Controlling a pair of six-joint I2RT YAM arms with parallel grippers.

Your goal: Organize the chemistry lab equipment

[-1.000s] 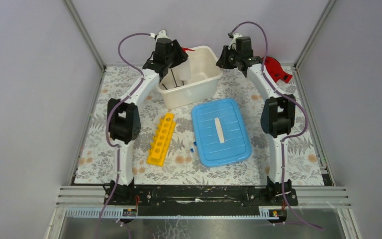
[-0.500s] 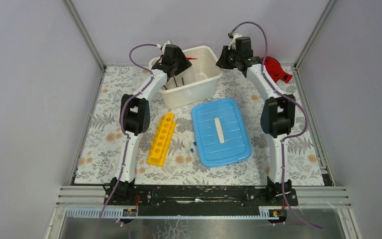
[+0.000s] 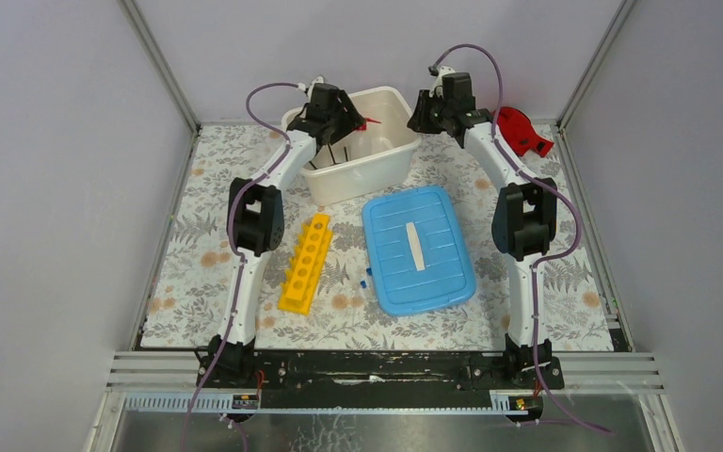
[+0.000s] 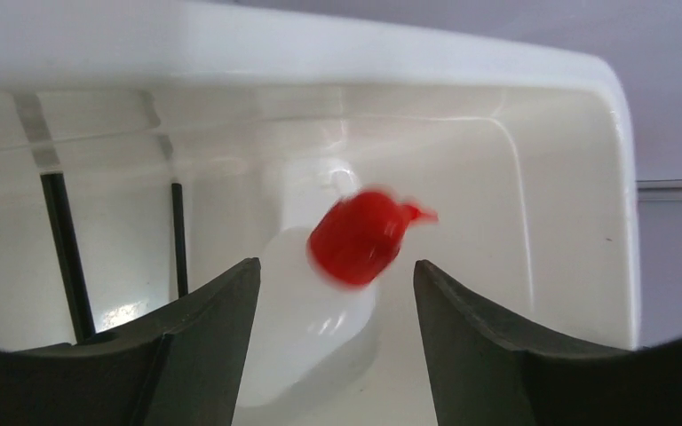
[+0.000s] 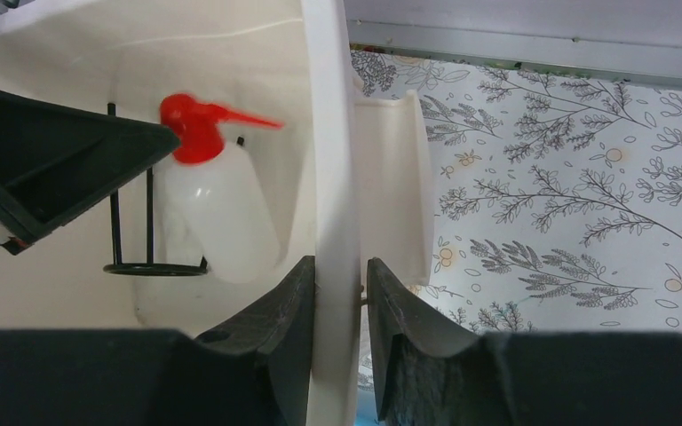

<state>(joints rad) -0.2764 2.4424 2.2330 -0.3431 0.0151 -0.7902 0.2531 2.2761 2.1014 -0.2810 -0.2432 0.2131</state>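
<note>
My left gripper (image 3: 344, 120) hangs open inside the white tub (image 3: 391, 155). In the left wrist view the open gripper (image 4: 333, 271) frames a white squeeze bottle (image 4: 306, 324) with a blurred red cap (image 4: 360, 235); the bottle is free of the fingers. The black wire ring stand (image 4: 62, 253) stands in the tub beside it. My right gripper (image 5: 337, 266) is shut on the tub's right wall (image 5: 330, 133). The yellow test-tube rack (image 3: 306, 261) lies on the mat. Tiny blue-capped tubes (image 3: 365, 278) lie beside it.
The blue lid (image 3: 419, 249) lies flat on the floral mat right of the rack. A red cloth (image 3: 522, 130) sits at the back right, behind my right arm. The enclosure's walls stand close behind the tub.
My left gripper came down from above the tub into it with the bottle, then opened. The bottle now sits loose in the tub. My right gripper stayed on the tub wall.
</note>
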